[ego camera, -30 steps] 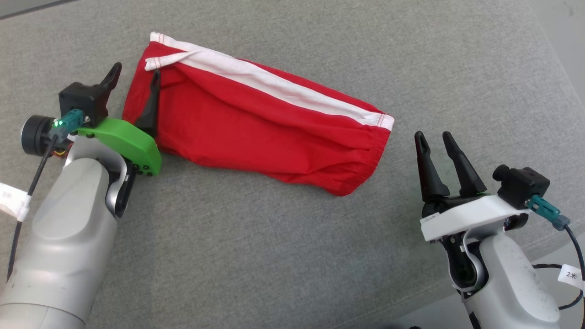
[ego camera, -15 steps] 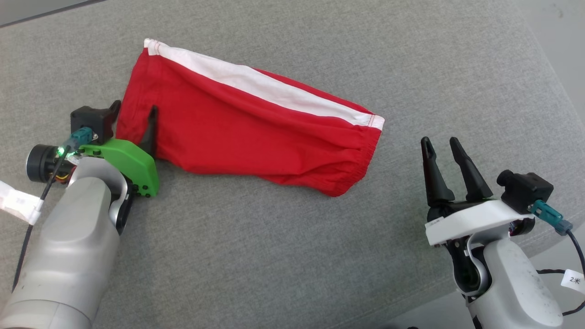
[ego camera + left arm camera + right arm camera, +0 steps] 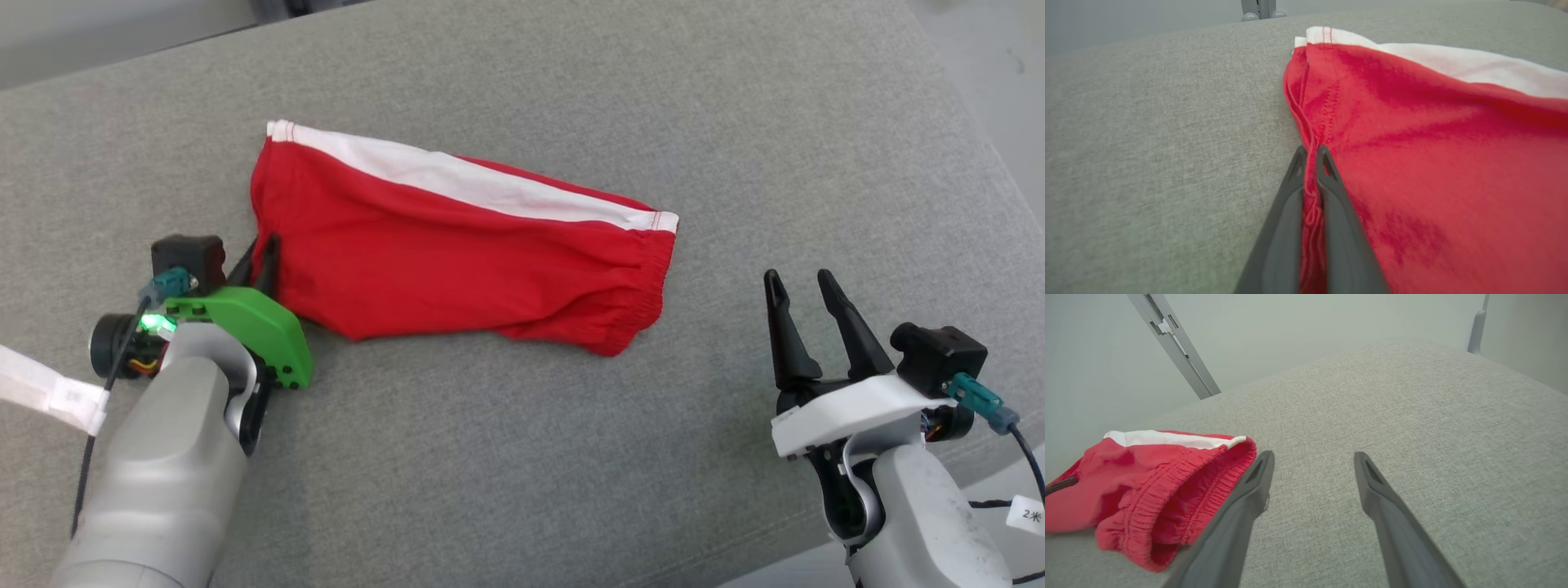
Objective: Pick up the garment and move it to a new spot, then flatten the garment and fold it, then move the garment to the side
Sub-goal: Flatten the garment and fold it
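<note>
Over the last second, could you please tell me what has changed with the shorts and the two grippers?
The left gripper, open astride the left edge of the red shorts before, has shut on that edge. The white corner, folded over earlier, now lies flat. The head camera shifted, so the whole view moved. The right gripper stayed open, apart from the shorts, above the grey cushion.
</note>
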